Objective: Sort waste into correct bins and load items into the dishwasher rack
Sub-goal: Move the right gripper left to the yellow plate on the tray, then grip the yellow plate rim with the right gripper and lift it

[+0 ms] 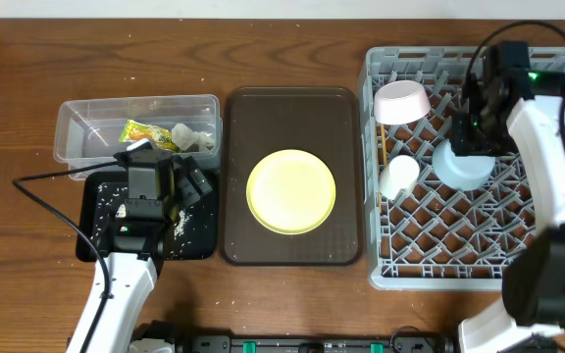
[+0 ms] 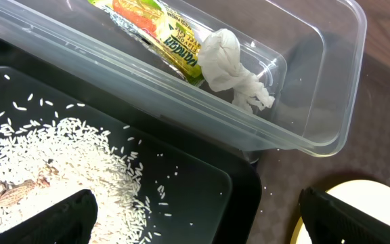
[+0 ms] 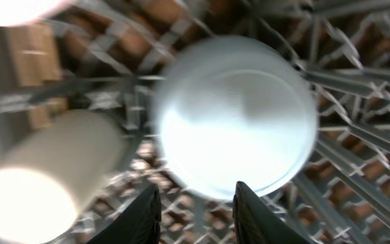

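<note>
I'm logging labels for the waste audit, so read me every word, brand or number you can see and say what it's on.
On the snack wrapper in the clear tub: green lettering on a yellow panel, too small and tilted to read.
No text shows on the black tray, the yellow-green plate or the dishwasher rack.

I record a dark brown wooden worktop (image 1: 292, 39) with clear grain, running the full width of the overhead view. Beyond its far edge I see a pale strip (image 1: 214, 8); I cannot tell what it is. At the middle of the worktop lies a large brown rectangular serving tray (image 1: 263, 118), set flat, with rounded corners and a raised rim, its long sides running from near edge to far. Its surface is darker than the wood. My left wrist view shows the worktop at its upper right corner; my right wrist view gives only blurred patches of wood.
</note>
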